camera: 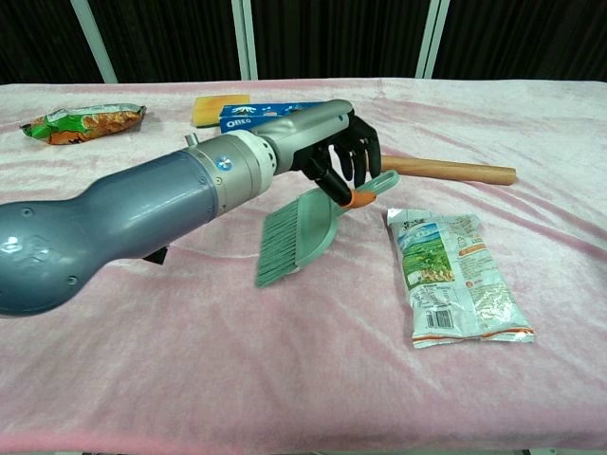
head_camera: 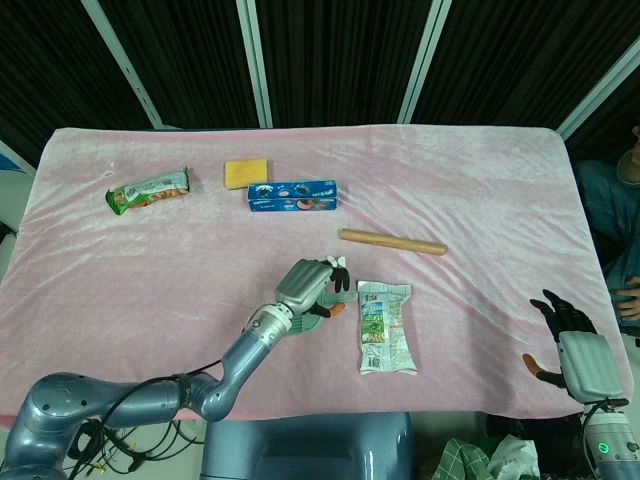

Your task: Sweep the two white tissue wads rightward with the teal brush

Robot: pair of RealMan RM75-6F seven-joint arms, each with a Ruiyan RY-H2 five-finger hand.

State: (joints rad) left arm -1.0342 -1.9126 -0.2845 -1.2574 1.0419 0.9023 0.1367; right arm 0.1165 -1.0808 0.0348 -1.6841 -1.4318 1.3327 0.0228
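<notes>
My left hand (head_camera: 312, 288) grips the teal brush (camera: 299, 232) by its handle (camera: 358, 197). The bristles point down and toward the left in the chest view, close to the pink cloth. One white tissue wad (head_camera: 340, 262) peeks out just above the hand in the head view, near the snack bag's top left corner. The other wad is hidden behind the hand and brush in both views. My right hand (head_camera: 572, 345) hangs off the table's front right corner, fingers spread and holding nothing.
A green and white snack bag (camera: 455, 275) lies just right of the brush. A wooden rolling pin (camera: 446, 171) lies behind the bag. A blue cookie box (head_camera: 292, 195), a yellow sponge (head_camera: 246, 172) and a green snack bar (head_camera: 148, 190) sit at the back left.
</notes>
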